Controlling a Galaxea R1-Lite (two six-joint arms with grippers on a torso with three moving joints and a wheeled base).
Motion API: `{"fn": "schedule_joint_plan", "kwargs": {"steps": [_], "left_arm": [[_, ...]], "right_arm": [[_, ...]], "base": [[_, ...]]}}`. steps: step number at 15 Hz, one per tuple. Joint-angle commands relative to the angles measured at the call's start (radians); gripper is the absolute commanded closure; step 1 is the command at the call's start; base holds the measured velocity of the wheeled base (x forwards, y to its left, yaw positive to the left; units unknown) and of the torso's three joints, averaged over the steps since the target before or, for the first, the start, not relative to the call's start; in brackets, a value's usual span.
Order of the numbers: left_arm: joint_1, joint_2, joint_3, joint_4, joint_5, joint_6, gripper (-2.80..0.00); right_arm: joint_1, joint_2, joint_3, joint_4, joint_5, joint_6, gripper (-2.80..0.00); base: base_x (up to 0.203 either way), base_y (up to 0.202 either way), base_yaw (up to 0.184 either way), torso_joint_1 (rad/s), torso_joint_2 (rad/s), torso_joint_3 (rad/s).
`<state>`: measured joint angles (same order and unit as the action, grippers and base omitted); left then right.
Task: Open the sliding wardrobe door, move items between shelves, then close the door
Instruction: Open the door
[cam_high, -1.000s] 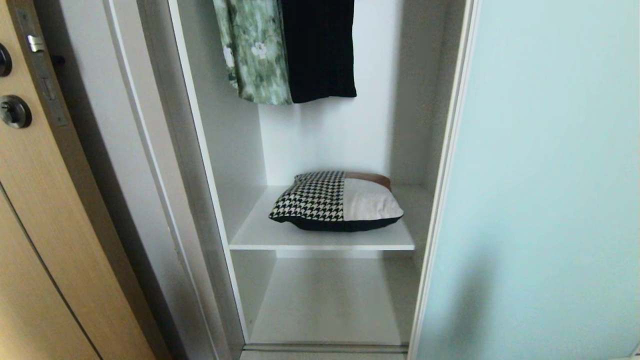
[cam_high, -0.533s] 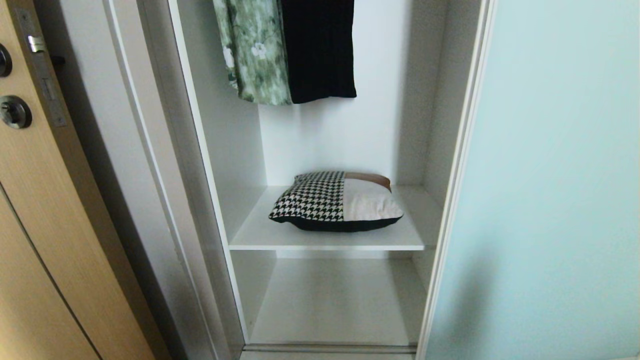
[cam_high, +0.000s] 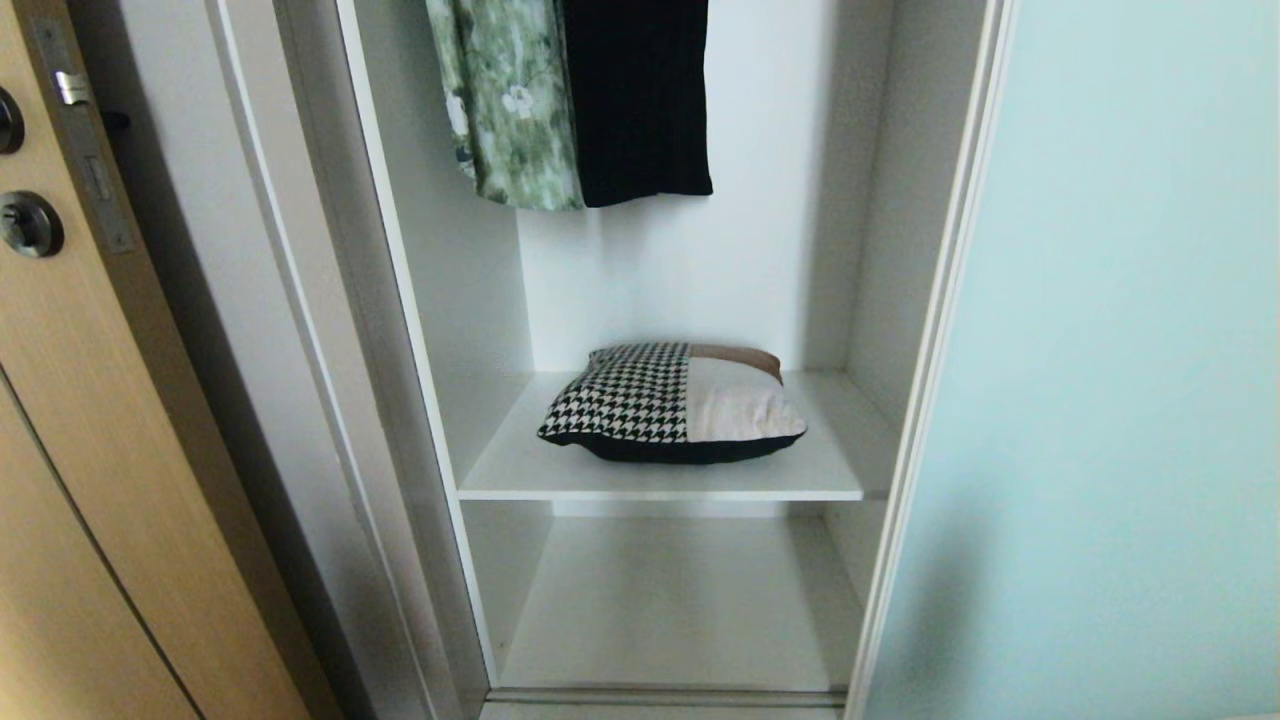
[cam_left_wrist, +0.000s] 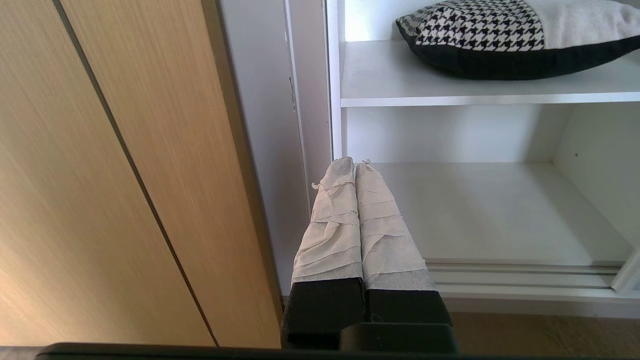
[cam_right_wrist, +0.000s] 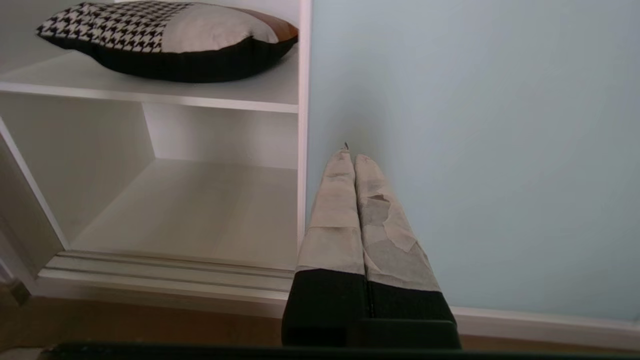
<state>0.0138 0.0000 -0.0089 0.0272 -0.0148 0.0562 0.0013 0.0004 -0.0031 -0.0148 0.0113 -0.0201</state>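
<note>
Sliding wardrobe door (cam_high: 1120, 360) open, pillow (cam_high: 672, 403) on upper shelf (cam_high: 520, 470)

The sliding wardrobe door (cam_high: 1120, 380) runs off the right, top and bottom edges of the head frame, so its full width cannot be seen. At the top centre, the green floral garment (cam_high: 510, 110) and the black garment (cam_high: 640, 100) are cut off by the upper edge. The tan wooden door (cam_high: 90, 480) is cropped at the left edge. In the left wrist frame the cushion (cam_left_wrist: 515, 37) is clipped at the upper right.
</note>
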Motion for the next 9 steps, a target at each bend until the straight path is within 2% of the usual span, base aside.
{"fn": "schedule_joint_plan", "kwargs": {"steps": [1,4,5,9], "left_arm": [[0.000,0.003,0.000,0.000,0.001,0.000,0.00],[0.000,0.003,0.000,0.000,0.001,-0.001,0.00],[0.000,0.003,0.000,0.000,0.001,-0.001,0.00],[0.000,0.003,0.000,0.000,0.001,-0.001,0.00]], "right_arm": [[0.000,0.002,-0.069,-0.005,0.035,0.012,0.00],[0.000,0.030,-0.290,0.113,0.179,0.051,0.00],[0.000,0.053,-0.357,0.151,0.249,0.056,0.00],[0.007,0.322,-0.566,0.154,0.411,0.093,0.00]], "base": [[0.000,0.000,0.000,0.000,0.00,0.000],[0.000,0.000,0.000,0.000,0.00,0.000],[0.000,0.000,0.000,0.000,0.00,0.000],[0.000,0.000,0.000,0.000,0.00,0.000]]}}
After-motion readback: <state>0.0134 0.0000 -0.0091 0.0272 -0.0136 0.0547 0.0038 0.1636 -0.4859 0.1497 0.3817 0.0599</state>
